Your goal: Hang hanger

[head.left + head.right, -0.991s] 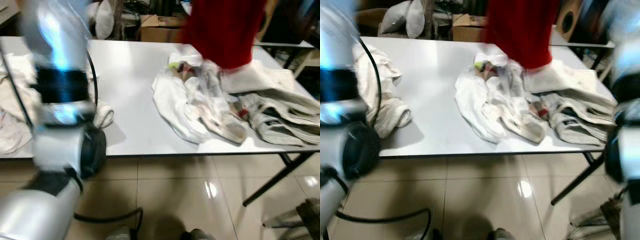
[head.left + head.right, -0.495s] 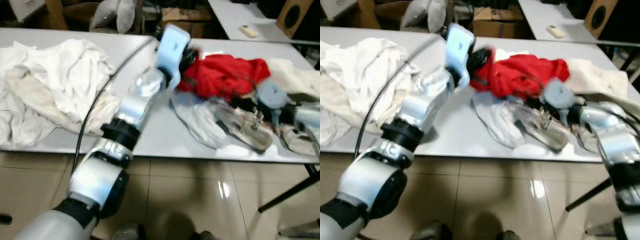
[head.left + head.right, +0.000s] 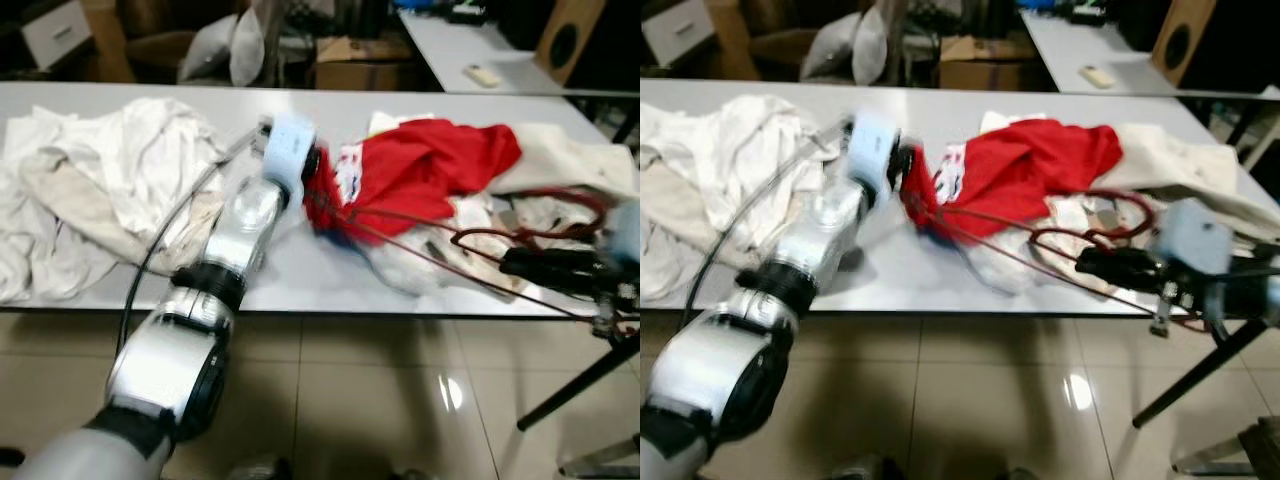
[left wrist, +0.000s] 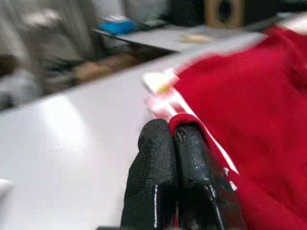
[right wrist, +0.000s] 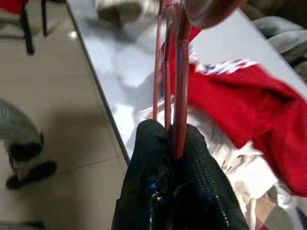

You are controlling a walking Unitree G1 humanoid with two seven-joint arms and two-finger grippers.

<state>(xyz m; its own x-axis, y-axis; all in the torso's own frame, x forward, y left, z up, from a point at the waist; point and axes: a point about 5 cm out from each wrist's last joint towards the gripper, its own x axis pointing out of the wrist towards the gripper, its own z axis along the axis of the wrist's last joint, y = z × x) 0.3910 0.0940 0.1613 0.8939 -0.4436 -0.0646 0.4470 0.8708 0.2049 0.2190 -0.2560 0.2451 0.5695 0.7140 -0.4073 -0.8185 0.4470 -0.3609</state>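
A long white table (image 3: 300,260) stands across the room, and everything here is placed from it. On its left end lies a heap of crumpled white cloth (image 3: 95,195). Beside that heap, the robot's left arm reaches over the tabletop, and the left gripper (image 4: 175,143) has its two black fingers pressed together on the edge of a bright red garment (image 3: 430,170) lying mid-table. Under and around the garment sit more pale, rumpled clothes (image 3: 560,165).

Off the table's front right edge, the right gripper (image 3: 1095,262) has its fingers clamped on a thin dark-red wire hanger (image 3: 1040,245). The hanger's hook curls up near that gripper, and its long wire legs stretch leftward across the table toward the left gripper, so its long axis runs between the two arms. Its far end appears to reach the red cloth near the left fingers, though blur hides exactly where.

The right arm is the one carrying the hanger; lifting it to a rail would likely leave the garment behind.
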